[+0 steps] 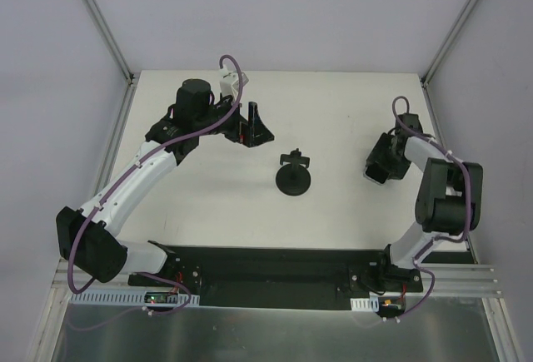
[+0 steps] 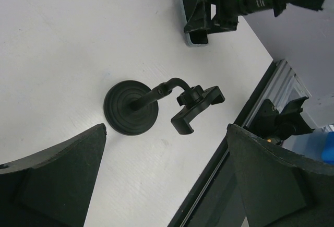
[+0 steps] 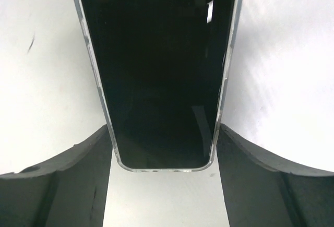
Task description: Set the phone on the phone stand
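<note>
Phone (image 3: 162, 70) is found held face up in the right hand, just off the white tabletop (image 1: 333, 100), well to the right of the phone stand (image 1: 294, 181) and apart from it. Its glossy dark face is framed by a lighter, silvery edge, and one rounded short end is turned toward the right wrist camera. The right hand (image 1: 379, 169) is closed on the phone on that same side of the phone stand, and its two fingers (image 3: 57, 185) are set one beside each long edge, close by the rounded end. The phone is thus straddled, and the edges are pressed between the fingers. The phone stand is placed upright near the middle of the tabletop, its round disc base resting flat, with a thin stem that is bent over at the top and is capped by a small clamp-like holder, so that the holder is carried off to one side of the base. The left hand (image 1: 256, 125) is held to the left of the phone stand and farther from the arm bases, above the tabletop and apart from the stand. Its fingers (image 2: 57, 180) are spread wide, nothing is gripped between them, and in the left wrist view the phone stand is seen beyond the gap, with the phone and the right hand farther off past the stand.
</note>
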Tool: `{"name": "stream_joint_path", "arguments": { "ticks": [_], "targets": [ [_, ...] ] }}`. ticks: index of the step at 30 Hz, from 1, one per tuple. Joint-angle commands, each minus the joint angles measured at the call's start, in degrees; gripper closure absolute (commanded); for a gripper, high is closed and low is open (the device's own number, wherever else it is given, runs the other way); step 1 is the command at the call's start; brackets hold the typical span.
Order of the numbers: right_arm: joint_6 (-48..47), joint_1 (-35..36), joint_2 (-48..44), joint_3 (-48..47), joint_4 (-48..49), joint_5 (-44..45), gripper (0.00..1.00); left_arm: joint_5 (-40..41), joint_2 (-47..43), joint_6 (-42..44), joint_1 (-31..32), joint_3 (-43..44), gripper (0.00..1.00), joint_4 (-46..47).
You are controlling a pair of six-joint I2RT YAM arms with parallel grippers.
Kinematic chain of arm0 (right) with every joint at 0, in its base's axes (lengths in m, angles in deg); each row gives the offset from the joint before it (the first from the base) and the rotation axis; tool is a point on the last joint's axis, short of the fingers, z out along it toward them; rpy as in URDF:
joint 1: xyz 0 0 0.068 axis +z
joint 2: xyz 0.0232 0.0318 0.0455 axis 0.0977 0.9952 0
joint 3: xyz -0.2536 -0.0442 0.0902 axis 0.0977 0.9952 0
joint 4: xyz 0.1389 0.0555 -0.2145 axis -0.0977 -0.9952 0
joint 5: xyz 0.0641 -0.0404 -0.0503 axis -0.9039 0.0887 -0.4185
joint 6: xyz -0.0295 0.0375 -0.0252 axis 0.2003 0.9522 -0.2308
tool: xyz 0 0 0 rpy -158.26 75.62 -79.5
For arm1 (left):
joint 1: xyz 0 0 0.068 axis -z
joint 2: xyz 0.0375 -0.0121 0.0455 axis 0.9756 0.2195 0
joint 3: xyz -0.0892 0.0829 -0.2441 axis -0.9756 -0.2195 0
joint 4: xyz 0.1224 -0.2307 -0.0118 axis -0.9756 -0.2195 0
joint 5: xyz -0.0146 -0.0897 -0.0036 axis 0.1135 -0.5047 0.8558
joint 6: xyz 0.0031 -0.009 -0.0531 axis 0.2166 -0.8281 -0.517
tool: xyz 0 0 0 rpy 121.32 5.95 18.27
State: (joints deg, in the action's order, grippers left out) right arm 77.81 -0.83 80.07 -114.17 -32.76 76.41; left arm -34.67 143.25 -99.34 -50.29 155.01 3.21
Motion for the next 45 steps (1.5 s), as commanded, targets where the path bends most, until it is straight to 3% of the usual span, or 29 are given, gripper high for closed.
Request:
{"name": "stream_joint_path", "arguments": {
  "ticks": [1,13,20,26,36,40,45],
  "targets": [
    [-1.1,2.3,-13.7,11.1,17.7,-4.9,0.99,-1.9,-0.5,0.2,0.3,0.4,0.03,1.0],
    [-3.1,6.3,-32.9,22.5,29.0,-5.6,0.99,-8.0,0.9,-1.9,0.3,0.3,0.04,3.7],
    [-4.1,14.7,-46.9,15.9,20.5,-1.7,0.99,-9.7,-0.7,-4.4,2.0,-0.4,0.06,5.4],
    [-5.3,27.4,-55.7,11.3,19.3,2.5,0.99,-8.4,-2.9,-3.0,4.1,-1.0,0.05,5.8],
    [-6.4,52.5,-50.2,5.1,23.3,14.9,0.99,1.4,-14.2,-2.2,4.1,-7.8,0.01,14.1],
    [-8.8,59.3,-45.3,3.0,25.0,21.9,0.99,4.4,-19.3,-2.2,4.1,-11.7,0.01,19.7],
    [-10.6,65.5,-39.2,0.2,29.0,25.4,0.99,5.3,-17.5,-1.7,4.0,-11.2,0.01,18.3]
  ]
}}
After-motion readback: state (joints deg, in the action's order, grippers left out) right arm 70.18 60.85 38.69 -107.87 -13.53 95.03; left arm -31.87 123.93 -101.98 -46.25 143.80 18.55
